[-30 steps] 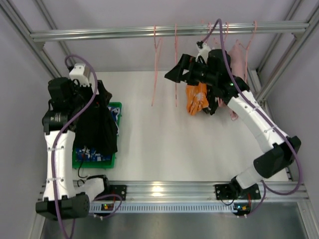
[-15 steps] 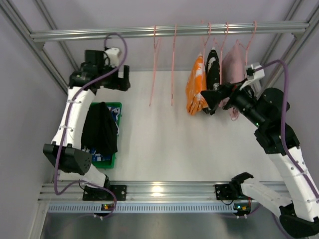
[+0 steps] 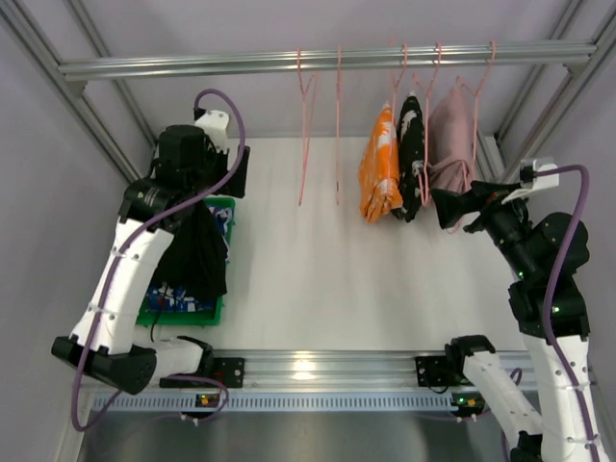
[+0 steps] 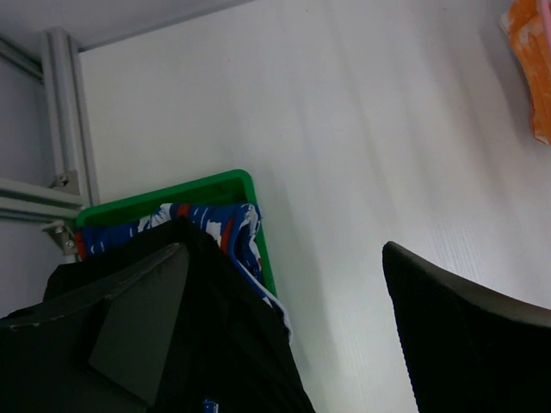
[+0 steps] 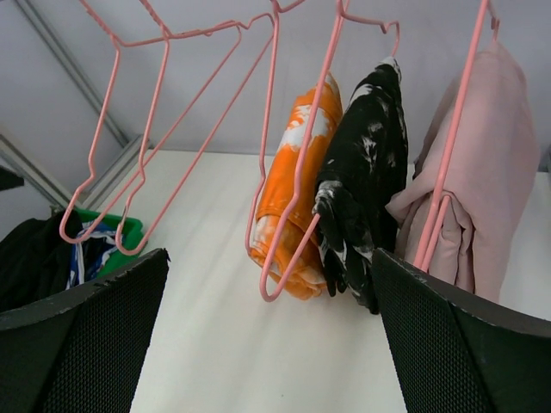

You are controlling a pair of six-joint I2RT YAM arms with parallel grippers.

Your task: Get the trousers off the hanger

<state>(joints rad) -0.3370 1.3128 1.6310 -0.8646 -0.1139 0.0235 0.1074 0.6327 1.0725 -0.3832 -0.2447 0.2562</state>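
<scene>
Plain black trousers (image 3: pixel 192 252) (image 4: pixel 224 344) lie draped over blue printed trousers (image 3: pixel 173 296) (image 4: pixel 207 219) in the green bin (image 3: pixel 223 204) (image 4: pixel 172 194). My left gripper (image 3: pixel 236 168) (image 4: pixel 284 249) hovers open and empty above the bin's far end. On the rail, two pink hangers (image 3: pixel 302 144) hang bare. Three more carry folded orange (image 3: pixel 380 178) (image 5: pixel 288 181), black-and-white (image 3: pixel 412 164) (image 5: pixel 366 172) and pale pink (image 3: pixel 450 144) (image 5: pixel 491 172) garments. My right gripper (image 3: pixel 445 204) (image 5: pixel 269 258) is open and empty, just right of them and facing them.
The metal rail (image 3: pixel 289 63) runs across the back of the white table. Slanted frame posts (image 3: pixel 539 135) stand at both back corners. The bin sits at the table's left edge, beside the left arm.
The right arm pulled back to the right, away from the orange garment. The left arm rose from the bin toward the back, then settled above the bin's far end. Both grippers stayed open.
</scene>
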